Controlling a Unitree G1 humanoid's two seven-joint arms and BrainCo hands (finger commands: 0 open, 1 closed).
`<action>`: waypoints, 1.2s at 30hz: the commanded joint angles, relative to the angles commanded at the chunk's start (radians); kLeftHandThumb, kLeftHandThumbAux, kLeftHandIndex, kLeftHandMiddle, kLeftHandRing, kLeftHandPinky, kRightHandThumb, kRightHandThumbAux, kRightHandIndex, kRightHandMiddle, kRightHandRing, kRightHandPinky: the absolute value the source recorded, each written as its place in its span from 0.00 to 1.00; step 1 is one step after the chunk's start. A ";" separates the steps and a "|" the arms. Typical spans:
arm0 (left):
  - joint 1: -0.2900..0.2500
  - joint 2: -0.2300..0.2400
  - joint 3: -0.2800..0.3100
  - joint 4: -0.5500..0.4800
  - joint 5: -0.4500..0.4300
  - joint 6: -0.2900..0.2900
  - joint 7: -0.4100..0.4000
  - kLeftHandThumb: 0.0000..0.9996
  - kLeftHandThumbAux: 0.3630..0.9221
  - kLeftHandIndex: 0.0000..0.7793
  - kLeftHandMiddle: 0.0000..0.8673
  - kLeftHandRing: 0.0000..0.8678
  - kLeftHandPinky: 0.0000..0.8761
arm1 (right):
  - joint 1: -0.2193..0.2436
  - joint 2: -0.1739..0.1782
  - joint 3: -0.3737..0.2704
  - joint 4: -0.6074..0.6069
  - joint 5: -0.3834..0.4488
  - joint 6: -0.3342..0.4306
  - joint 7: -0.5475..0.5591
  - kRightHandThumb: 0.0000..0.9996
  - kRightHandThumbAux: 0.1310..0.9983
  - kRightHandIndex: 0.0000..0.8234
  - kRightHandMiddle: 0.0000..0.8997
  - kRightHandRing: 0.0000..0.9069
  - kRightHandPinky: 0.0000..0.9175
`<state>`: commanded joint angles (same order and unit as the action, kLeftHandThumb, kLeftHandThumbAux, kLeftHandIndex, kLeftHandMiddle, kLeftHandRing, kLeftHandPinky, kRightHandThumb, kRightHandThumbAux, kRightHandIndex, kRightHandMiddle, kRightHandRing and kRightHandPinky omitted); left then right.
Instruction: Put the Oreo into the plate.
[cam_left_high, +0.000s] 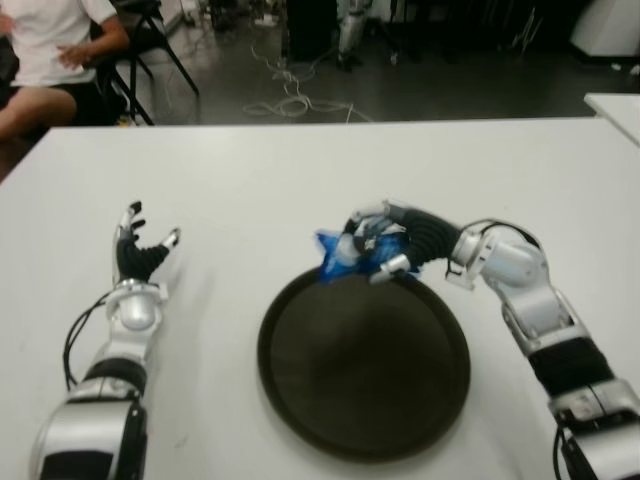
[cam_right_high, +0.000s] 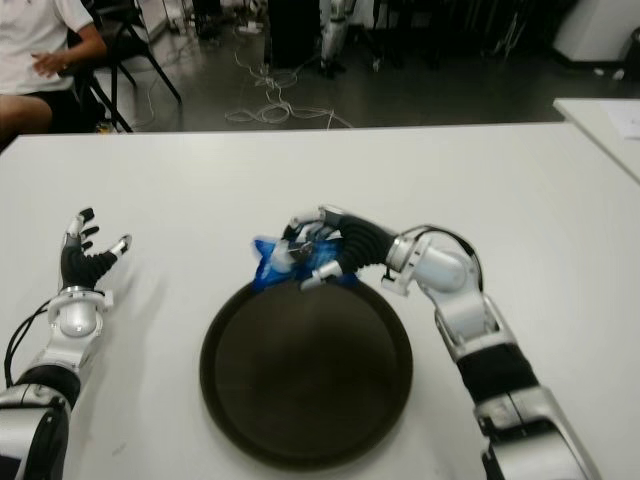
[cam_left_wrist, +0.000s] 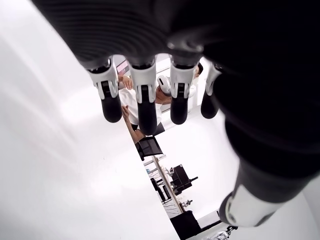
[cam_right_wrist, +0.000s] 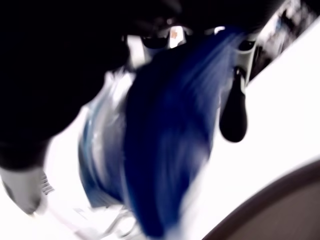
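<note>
My right hand (cam_left_high: 378, 243) is curled around a blue Oreo packet (cam_left_high: 342, 252) just above the far rim of the dark round plate (cam_left_high: 364, 362). The packet's crinkled end sticks out to the left of my fingers, over the plate's edge. Up close in the right wrist view, the blue wrapper (cam_right_wrist: 170, 135) fills the palm with fingers (cam_right_wrist: 233, 112) wrapped round it, and the plate's rim (cam_right_wrist: 280, 200) shows below. My left hand (cam_left_high: 142, 248) shows to the left of the plate over the white table (cam_left_high: 250, 180), fingers spread and holding nothing.
A seated person (cam_left_high: 50, 55) is at the far left beyond the table. Cables (cam_left_high: 290, 100) lie on the floor behind. A second white table's corner (cam_left_high: 615, 105) shows at the far right.
</note>
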<state>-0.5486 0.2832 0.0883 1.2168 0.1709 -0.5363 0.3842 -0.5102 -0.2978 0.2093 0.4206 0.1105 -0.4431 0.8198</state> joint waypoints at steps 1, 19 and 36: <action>0.000 0.000 0.001 0.001 -0.001 0.000 -0.001 0.05 0.73 0.10 0.14 0.13 0.12 | -0.003 0.002 -0.002 0.010 0.005 -0.006 0.009 0.00 0.49 0.09 0.06 0.05 0.03; 0.002 -0.001 0.002 0.002 0.000 -0.002 -0.001 0.05 0.73 0.09 0.14 0.13 0.14 | -0.019 0.001 -0.005 0.061 -0.052 0.014 -0.007 0.00 0.43 0.04 0.03 0.01 0.02; 0.003 -0.004 0.011 0.000 -0.012 -0.001 -0.010 0.06 0.72 0.10 0.14 0.14 0.13 | -0.013 0.012 -0.020 0.045 -0.027 0.022 0.008 0.00 0.52 0.10 0.08 0.06 0.03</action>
<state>-0.5452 0.2795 0.0990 1.2168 0.1588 -0.5377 0.3742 -0.5232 -0.2854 0.1889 0.4653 0.0831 -0.4210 0.8275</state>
